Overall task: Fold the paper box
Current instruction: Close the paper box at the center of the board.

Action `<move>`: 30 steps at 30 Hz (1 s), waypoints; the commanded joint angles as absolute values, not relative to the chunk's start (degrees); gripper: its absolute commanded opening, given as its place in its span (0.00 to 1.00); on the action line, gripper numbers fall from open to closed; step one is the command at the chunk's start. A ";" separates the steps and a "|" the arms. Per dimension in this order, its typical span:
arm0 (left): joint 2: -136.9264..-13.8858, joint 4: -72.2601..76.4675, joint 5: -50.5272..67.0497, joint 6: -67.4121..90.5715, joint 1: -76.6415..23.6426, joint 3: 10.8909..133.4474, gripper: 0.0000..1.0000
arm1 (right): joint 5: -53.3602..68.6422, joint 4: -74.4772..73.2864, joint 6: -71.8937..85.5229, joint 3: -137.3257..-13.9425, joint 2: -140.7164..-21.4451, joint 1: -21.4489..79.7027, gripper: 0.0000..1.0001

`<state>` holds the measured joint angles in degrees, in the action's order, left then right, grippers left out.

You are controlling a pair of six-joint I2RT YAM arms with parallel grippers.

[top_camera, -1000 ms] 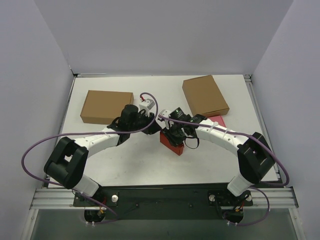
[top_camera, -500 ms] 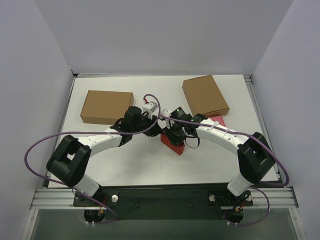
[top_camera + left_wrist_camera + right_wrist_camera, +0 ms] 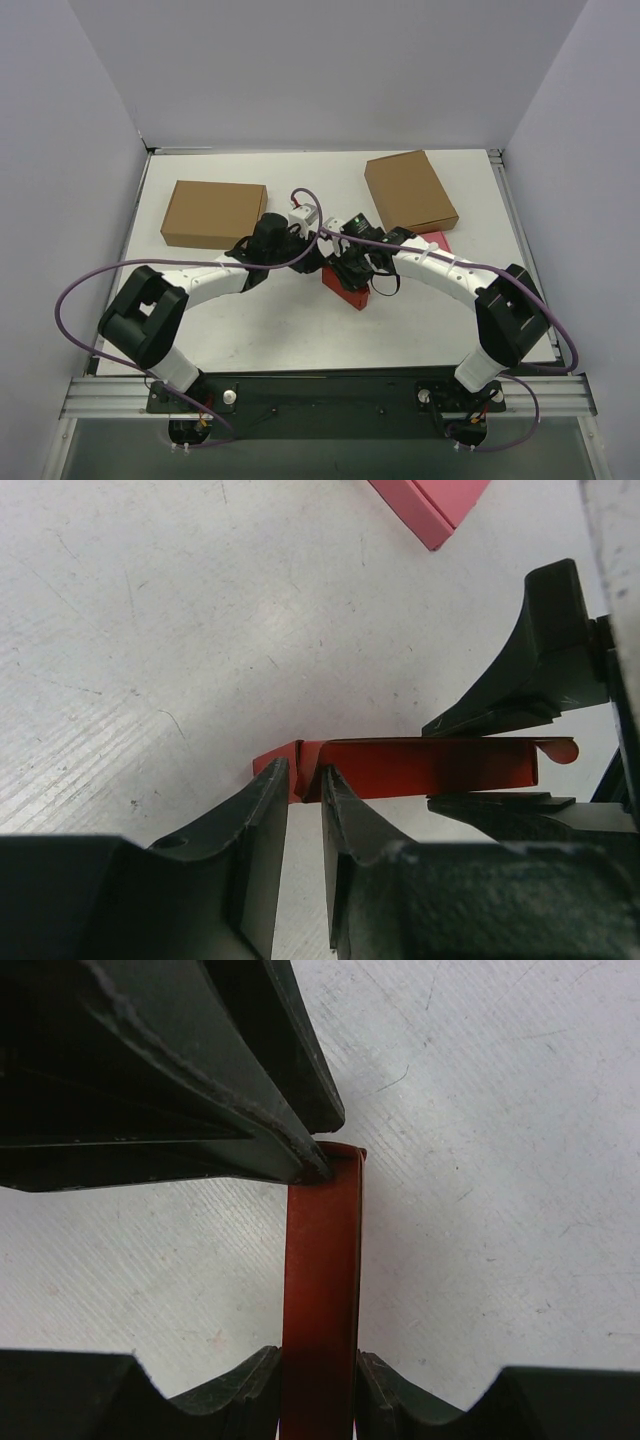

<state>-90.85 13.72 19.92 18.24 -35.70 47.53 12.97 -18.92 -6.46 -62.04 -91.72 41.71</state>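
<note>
The right claw is clamping an upright panel of the paper box, which is standing near the middle of the surface. The left claw is standing narrowly apart at a corner flap. If it closes off the crease, it is likely risking a crumpled flap or a panel dragged loose. Beyond, the pink box and brown boxes are showing no readable writing.

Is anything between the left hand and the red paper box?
Nothing visible. The left hand sits at a corner of the paper box, whose panel the right hand clamps.
</note>
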 commanded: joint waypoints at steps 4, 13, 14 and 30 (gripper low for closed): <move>-91.76 16.70 20.30 16.08 -36.83 50.80 0.29 | 14.15 -19.78 -6.42 -63.63 -91.76 41.57 0.33; -91.85 16.96 19.95 16.17 -37.00 50.71 0.25 | 14.41 -19.78 -6.42 -63.72 -91.76 41.66 0.33; -91.85 17.05 20.04 16.17 -37.00 50.80 0.24 | 14.41 -19.78 -6.33 -63.72 -91.84 41.57 0.33; -92.99 15.91 18.12 14.50 -37.97 50.80 0.00 | 14.68 -19.78 -6.33 -63.63 -91.85 41.57 0.33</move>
